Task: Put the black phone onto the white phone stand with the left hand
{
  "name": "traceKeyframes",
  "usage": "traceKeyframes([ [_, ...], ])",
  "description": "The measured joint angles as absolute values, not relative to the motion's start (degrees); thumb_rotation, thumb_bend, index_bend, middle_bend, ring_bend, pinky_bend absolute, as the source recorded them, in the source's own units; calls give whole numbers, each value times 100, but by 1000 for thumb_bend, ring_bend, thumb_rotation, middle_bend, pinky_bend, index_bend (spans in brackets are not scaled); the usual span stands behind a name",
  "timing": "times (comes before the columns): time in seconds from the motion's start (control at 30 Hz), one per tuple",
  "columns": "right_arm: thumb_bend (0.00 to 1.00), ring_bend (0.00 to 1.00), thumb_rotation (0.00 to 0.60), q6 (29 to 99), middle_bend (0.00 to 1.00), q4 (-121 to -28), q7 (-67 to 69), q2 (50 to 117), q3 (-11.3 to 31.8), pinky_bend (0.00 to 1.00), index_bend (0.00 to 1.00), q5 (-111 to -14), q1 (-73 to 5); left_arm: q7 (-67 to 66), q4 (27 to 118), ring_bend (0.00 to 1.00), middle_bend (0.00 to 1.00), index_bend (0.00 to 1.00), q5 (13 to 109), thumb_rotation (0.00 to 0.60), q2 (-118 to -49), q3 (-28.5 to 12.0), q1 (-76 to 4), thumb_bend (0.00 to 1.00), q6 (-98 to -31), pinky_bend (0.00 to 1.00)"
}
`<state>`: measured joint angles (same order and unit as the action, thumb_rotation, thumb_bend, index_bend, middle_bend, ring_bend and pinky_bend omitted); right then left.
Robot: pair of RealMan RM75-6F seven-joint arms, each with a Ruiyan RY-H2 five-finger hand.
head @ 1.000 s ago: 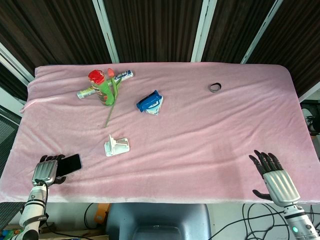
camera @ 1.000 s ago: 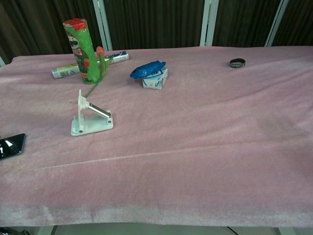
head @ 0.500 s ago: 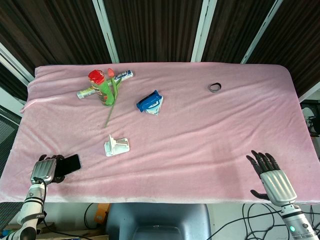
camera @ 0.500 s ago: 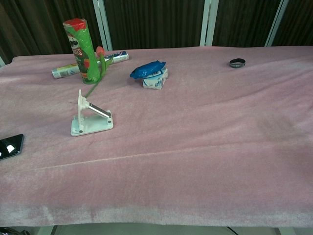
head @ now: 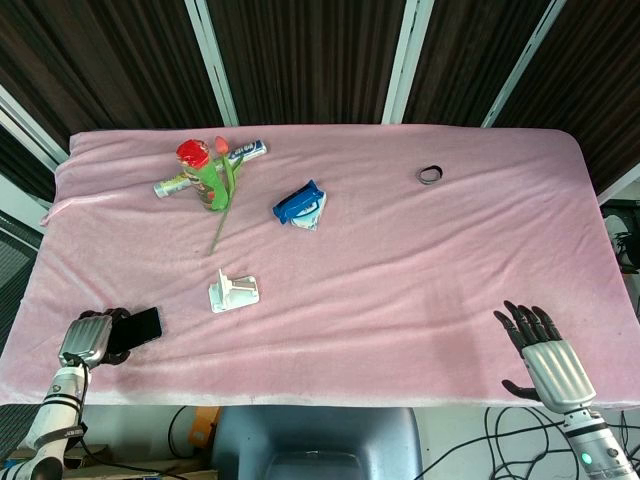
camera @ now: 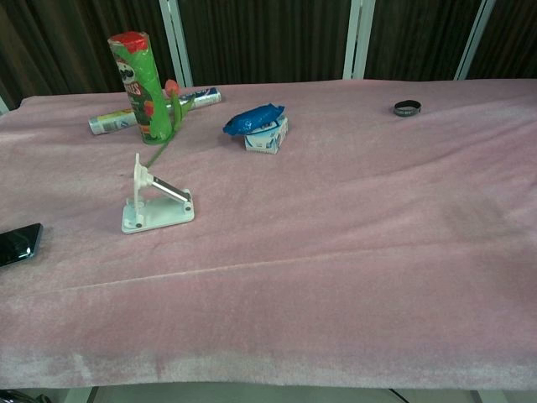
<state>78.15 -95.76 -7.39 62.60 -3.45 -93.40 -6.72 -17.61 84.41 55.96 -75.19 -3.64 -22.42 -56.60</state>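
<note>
The black phone (head: pixel 138 327) is at the front left of the pink table, its left end gripped by my left hand (head: pixel 87 340), whose dark fingers wrap around it. In the chest view only the phone's right end (camera: pixel 18 243) shows at the left border; the hand itself is out of that frame. The white phone stand (head: pixel 233 291) (camera: pixel 155 202) sits upright on the cloth, up and to the right of the phone, with nothing on it. My right hand (head: pixel 545 356) hovers at the front right edge, fingers spread, holding nothing.
A green chip can (head: pixel 205 172) (camera: pixel 137 84) stands at the back left with a tube (head: pixel 245 152) and an artificial flower (head: pixel 222 195) beside it. A blue packet on a small box (head: pixel 300 206) (camera: pixel 260 126) lies mid-table. A black ring (head: pixel 430 175) (camera: pixel 407 107) lies at the back right.
My left hand has barely moved the phone. In the chest view the phone now is tilted up slightly. The right hand barely shifted.
</note>
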Motion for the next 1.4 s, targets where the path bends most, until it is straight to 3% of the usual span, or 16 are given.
traceKeyframes([
  [0.13, 199, 0, 600, 7835, 0, -9570, -733, 6261, -355, 112, 0, -9358, -662, -1147, 8357, 663, 915, 801, 6166, 600, -7476, -376, -2110, 449, -5948, 246],
  [0.47, 199, 0, 600, 7808, 0, -9577, -761, 6276, -354, 112, 0, -9348, -674, 1866, 7849, 672, 932, 810, 7643, 600, -7579, -464, -1714, 449, -7115, 261],
  [0.77, 199, 0, 600, 7736, 0, -9571, -799, 6295, -363, 112, 0, -9339, -704, 4757, 8132, 671, 933, 816, 8232, 600, -7756, -630, -1741, 448, -7374, 254],
  [1.03, 199, 0, 600, 7666, 0, -9562, -789, 6283, -348, 112, 0, -9277, -739, 5063, 7655, 665, 934, 827, 8289, 600, -8944, -1053, -2043, 446, -7607, 228],
  [1.4, 199, 0, 600, 7660, 0, -9550, -742, 6262, -352, 112, 0, -9260, -746, 5379, 5445, 629, 929, 828, 8416, 600, -10360, -1221, -2383, 447, -7995, 194],
])
